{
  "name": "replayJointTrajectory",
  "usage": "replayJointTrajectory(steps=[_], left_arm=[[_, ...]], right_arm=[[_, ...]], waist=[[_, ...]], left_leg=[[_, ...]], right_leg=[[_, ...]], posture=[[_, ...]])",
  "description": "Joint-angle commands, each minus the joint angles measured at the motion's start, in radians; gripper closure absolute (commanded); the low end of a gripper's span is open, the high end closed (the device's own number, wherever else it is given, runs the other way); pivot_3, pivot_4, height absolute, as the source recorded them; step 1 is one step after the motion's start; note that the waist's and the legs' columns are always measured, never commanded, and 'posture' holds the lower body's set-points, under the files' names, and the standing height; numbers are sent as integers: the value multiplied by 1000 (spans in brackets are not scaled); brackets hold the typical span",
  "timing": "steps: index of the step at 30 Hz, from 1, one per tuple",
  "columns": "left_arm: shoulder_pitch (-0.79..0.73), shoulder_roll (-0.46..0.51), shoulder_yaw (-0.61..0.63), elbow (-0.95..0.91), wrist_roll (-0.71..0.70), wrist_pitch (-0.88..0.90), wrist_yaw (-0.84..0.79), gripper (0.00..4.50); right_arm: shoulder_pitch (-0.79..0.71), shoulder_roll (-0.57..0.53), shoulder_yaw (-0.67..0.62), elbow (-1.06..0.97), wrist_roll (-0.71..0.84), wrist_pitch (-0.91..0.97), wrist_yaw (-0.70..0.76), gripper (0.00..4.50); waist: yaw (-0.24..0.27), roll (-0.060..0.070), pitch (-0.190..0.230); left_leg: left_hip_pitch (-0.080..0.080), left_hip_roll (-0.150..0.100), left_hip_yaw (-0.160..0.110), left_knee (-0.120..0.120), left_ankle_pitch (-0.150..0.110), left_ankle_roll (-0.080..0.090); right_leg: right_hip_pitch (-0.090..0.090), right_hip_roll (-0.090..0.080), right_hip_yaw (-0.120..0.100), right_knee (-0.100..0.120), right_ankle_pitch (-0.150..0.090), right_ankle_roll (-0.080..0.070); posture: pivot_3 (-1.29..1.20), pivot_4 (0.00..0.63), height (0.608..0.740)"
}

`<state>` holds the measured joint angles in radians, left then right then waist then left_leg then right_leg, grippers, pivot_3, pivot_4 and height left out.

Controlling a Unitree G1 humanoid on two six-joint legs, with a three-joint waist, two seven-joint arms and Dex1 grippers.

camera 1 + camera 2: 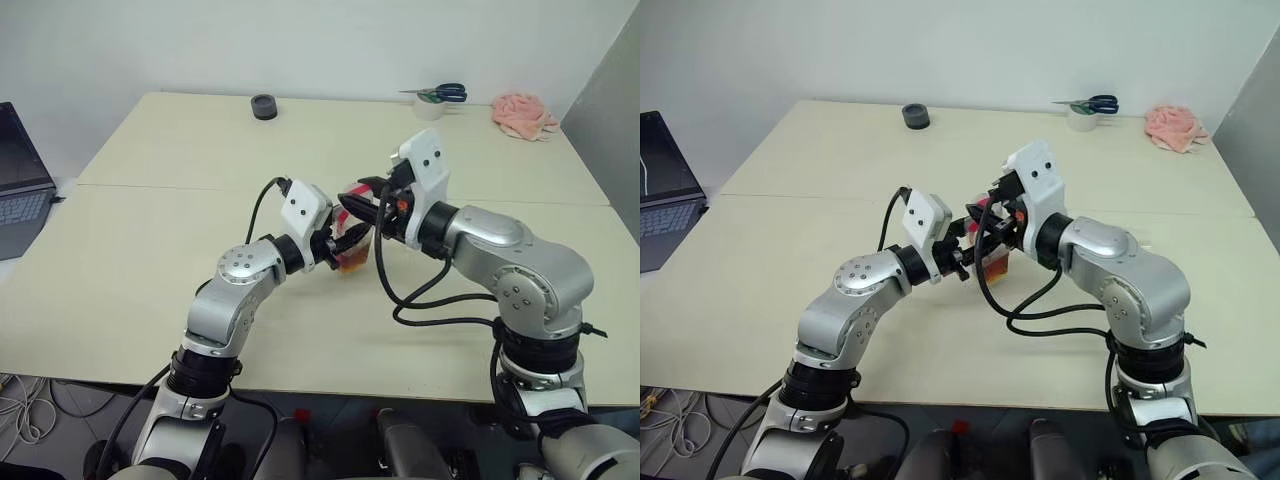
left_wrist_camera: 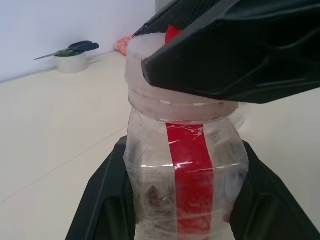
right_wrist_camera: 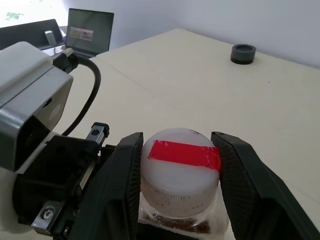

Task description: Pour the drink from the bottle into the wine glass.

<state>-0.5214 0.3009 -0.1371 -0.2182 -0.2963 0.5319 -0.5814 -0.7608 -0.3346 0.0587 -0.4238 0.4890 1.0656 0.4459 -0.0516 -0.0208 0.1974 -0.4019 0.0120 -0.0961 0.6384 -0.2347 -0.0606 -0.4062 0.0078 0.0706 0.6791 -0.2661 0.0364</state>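
The bottle (image 1: 352,245) is held just above the table's middle, between my two grippers. It is clear plastic with a red strip, and the amber drink (image 1: 352,262) sits in its lower part. My left gripper (image 1: 335,247) is shut on the bottle's body (image 2: 185,170), one finger (image 2: 100,200) on each side. My right gripper (image 3: 180,187) comes in from the right, and its fingers (image 3: 122,175) press both sides of the white cap (image 3: 182,152) with the red stripe. The wine glass is mostly out of view.
A black round object (image 1: 264,105) lies at the table's far edge. A tape roll with scissors on it (image 1: 432,103) and a pink cloth (image 1: 523,114) lie at the far right. A laptop (image 1: 20,180) stands off the table's left side.
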Motion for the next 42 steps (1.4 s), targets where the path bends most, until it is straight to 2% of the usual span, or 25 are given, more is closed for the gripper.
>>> replayJointTrajectory(steps=[1, 2, 4, 7, 11, 17, 20, 25, 29, 35, 37, 42], left_arm=[[-39, -11, 15, -32, -9, -27, 3, 2642], [-37, -8, 11, -34, -9, -27, -4, 2647], [-35, -4, 8, -43, -14, -23, -13, 2649], [-35, 2, 9, -50, -15, -19, -19, 2651], [-24, 21, 21, -82, -23, -1, -25, 2657], [-3, 46, 29, -117, -35, 23, -28, 2658], [-12, 48, 23, -112, -37, 28, -28, 2659], [-20, 50, 17, -103, -42, 25, -36, 2667], [-19, 47, 14, -98, -40, 22, -42, 2668], [-25, 41, 8, -85, -40, 14, -48, 2668], [-30, 35, 5, -79, -40, 11, -50, 2668], [-34, 29, -3, -68, -38, 1, -57, 2668]], right_arm=[[-35, -141, 35, 109, 92, -211, 461, 2672], [-67, -169, 36, 209, 99, -303, 620, 2672], [-155, -190, 47, 456, 58, -493, 843, 2672], [-247, -187, 72, 693, 6, -637, 1018, 2672], [-300, -185, 97, 835, -40, -737, 1143, 2672], [-308, -191, 106, 846, -33, -732, 1167, 2672], [-324, -201, 103, 837, -25, -658, 1130, 1644], [-314, -211, 71, 783, -8, -637, 1090, 0], [-284, -208, 6, 681, 28, -563, 964, 0], [-168, -179, -25, 357, 42, -392, 676, 0], [-129, -147, -20, 259, 9, -327, 528, 0], [-92, -99, -35, 152, -26, -233, 308, 0]], waist=[[4, 0, 0], [5, 0, 0], [0, -1, 1], [-13, 0, 1], [-15, 0, 1], [-7, 0, 1], [-3, 0, 1], [-3, 0, 1], [-3, 0, 1], [-1, 0, 1], [-2, 0, 1], [0, 0, 1]], left_leg=[[0, 0, 0, 0, 0, 0], [0, 0, 0, 0, 0, 0], [0, 0, 1, 1, 0, 0], [2, 1, 3, 1, 0, 0], [2, 2, 0, -1, 0, 0], [1, 0, 0, -1, 0, 0], [1, 0, 0, -1, 0, 0], [1, 0, 0, 0, 0, 0], [1, 0, 0, -1, 0, 0], [0, 0, 0, 0, 0, 0], [1, 0, 0, 0, 0, 0], [0, 0, 0, 1, 0, 0]], right_leg=[[0, 0, 0, -1, 0, 0], [1, 0, -1, -1, -1, 1], [1, 0, 0, -3, -1, 2], [1, 1, 1, -1, -1, 2], [1, 2, 0, 1, 1, -1], [0, -1, 0, 0, 1, -2], [0, -1, 0, 0, 1, -2], [0, -1, 0, 0, 1, -2], [0, -1, 0, 0, 1, -2], [0, -1, 0, 1, 1, -2], [0, -1, 0, 1, 1, -2], [0, -1, 0, 1, 1, -2]], posture=[[0, 150, 740], [0, 150, 740], [0, 150, 740], [0, 150, 740], [0, 150, 740], [0, 150, 740], [0, 150, 740], [0, 150, 740], [0, 150, 740], [0, 150, 740], [0, 150, 740], [0, 150, 740]])
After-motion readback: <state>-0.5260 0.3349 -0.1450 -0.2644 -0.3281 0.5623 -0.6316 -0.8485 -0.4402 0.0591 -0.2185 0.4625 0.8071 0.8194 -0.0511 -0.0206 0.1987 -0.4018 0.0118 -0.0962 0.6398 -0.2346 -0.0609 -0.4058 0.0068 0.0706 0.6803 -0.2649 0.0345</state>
